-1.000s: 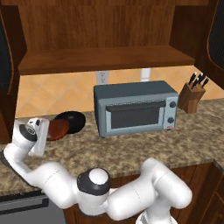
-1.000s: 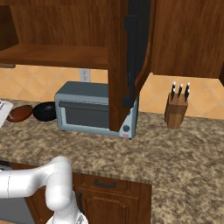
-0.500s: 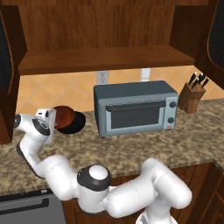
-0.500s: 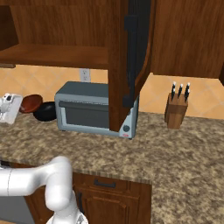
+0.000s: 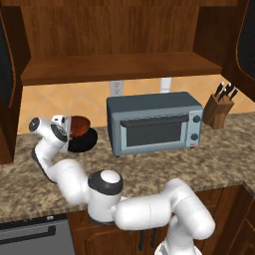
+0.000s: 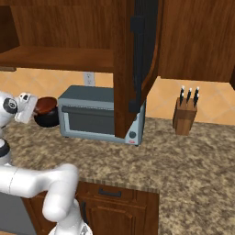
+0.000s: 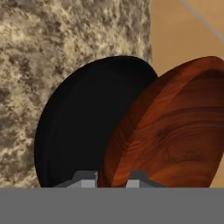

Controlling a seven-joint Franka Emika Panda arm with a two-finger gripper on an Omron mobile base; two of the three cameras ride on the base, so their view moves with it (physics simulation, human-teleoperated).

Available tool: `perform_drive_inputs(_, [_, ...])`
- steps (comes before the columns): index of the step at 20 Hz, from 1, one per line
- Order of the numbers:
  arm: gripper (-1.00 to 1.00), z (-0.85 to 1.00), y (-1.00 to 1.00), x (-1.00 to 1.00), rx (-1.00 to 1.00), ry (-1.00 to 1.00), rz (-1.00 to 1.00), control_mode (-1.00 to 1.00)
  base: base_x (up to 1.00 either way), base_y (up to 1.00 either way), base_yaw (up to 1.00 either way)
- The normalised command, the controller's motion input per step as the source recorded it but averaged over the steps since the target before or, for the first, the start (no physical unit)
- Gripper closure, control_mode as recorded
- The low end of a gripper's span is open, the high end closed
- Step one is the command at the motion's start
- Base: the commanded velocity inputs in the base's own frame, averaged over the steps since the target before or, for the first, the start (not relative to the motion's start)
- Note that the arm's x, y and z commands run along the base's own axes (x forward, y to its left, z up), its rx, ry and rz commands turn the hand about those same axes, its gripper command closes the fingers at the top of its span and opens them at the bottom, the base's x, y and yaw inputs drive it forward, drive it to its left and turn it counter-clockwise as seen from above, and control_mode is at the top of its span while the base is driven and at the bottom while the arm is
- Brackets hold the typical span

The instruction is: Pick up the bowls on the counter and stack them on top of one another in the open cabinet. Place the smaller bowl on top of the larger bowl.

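Reddish-brown bowl point(image 7: 175, 131) rim clamped between the fingers point(image 7: 83, 178), above black bowl point(image 7: 78, 131).

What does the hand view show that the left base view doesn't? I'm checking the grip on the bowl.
Hand view alone: the gripper's dark fingertips astride the rim of the shallow reddish-brown bowl. Left base view alone: the grey toaster oven, wooden knife block, and open wooden cabinet shelf. Both: the reddish bowl raised above the deep black bowl on the speckled granite counter.
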Motion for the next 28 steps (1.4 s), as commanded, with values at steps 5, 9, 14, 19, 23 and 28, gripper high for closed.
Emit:
perform_drive_inputs(5, [1.00, -0.16, -0.19, 0.30, 0.00, 0.05, 0.00, -1.00, 0.00, 0.00, 0.00])
perform_drive_inputs(9, [-1.00, -0.08, -0.01, 0.18, 0.00, 0.00, 0.01, -1.00, 0.00, 0.00, 0.00])
perform_drive_inputs(14, [-1.00, 0.04, 0.05, -0.13, 0.00, 0.00, 0.00, -1.00, 0.00, 0.00, 0.00])
perform_drive_inputs(19, [-1.00, 0.04, 0.23, -0.66, 0.00, 0.03, 0.02, -1.00, 0.00, 0.00, 0.00])
perform_drive_inputs(23, [-1.00, -0.13, 0.00, 0.06, -0.04, 0.11, 0.00, -1.00, 0.00, 0.00, 0.00])
perform_drive_inputs(28, [-1.00, -0.48, 0.00, 0.25, -0.11, 0.21, 0.01, -1.00, 0.00, 0.00, 0.00])
